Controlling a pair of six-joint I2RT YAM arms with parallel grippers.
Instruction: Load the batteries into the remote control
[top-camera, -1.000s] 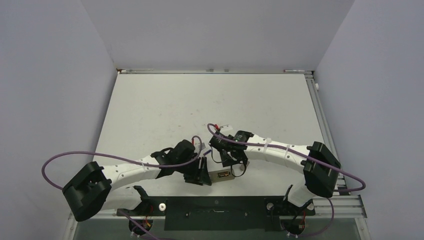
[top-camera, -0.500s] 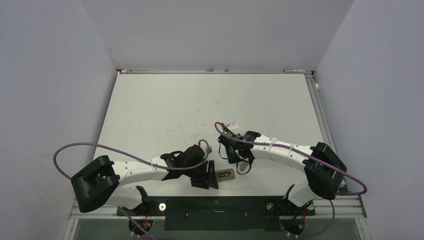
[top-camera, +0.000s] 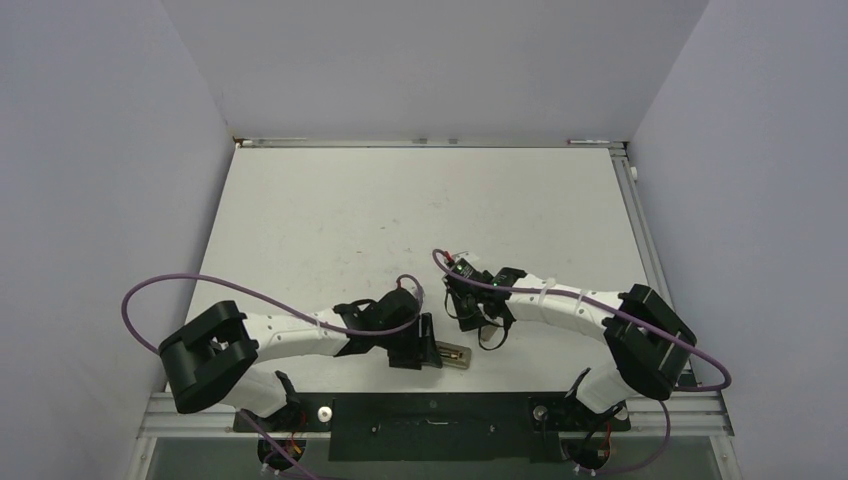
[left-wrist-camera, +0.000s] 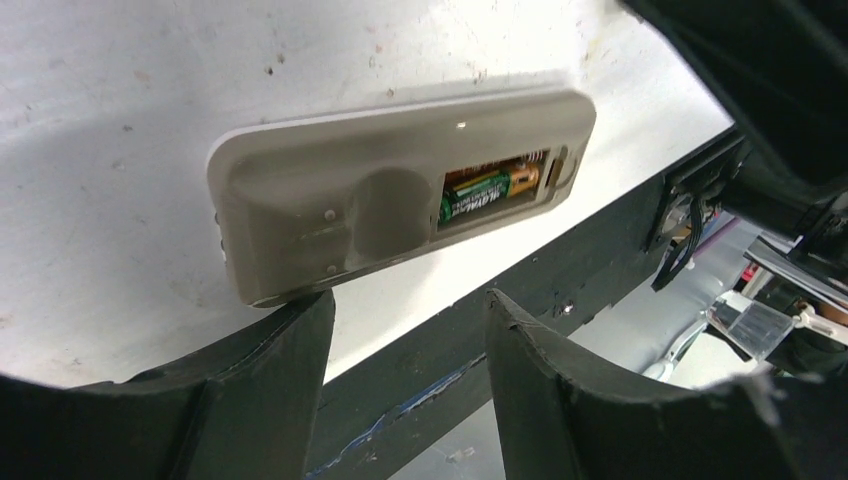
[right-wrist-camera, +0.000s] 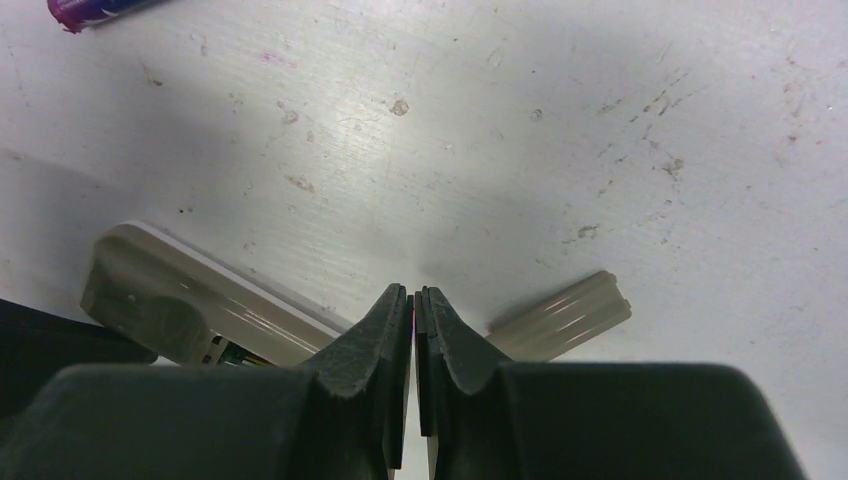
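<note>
1. The remote control (left-wrist-camera: 340, 215) lies back-up, flat on the worktop (top-camera: 330, 220), close to its near edge. In the overhead view its long axis runs roughly left to right, slightly tilted.
2. Its open battery recess is at the end pointing away from the left gripper (left-wrist-camera: 405, 300). A green-and-gold battery (left-wrist-camera: 490, 187) lies in the recess, lengthwise along the remote.
3. The left arm stretches low from the left, its wrist aimed at the remote's plain end. Its fingers (left-wrist-camera: 270, 370) stand apart, holding nothing, and one tip is right at the remote's corner.
4. The right arm reaches in low from the right. The right gripper (right-wrist-camera: 413, 310) points down at the worktop just behind the remote, with its fingers pressed together on nothing.
5. A small beige ribbed piece (right-wrist-camera: 565, 320) lies just beside the remote's recess end.
6. A purple battery (right-wrist-camera: 90, 10) lies farther behind the remote, only its end showing at the edge of the right wrist view.
</note>
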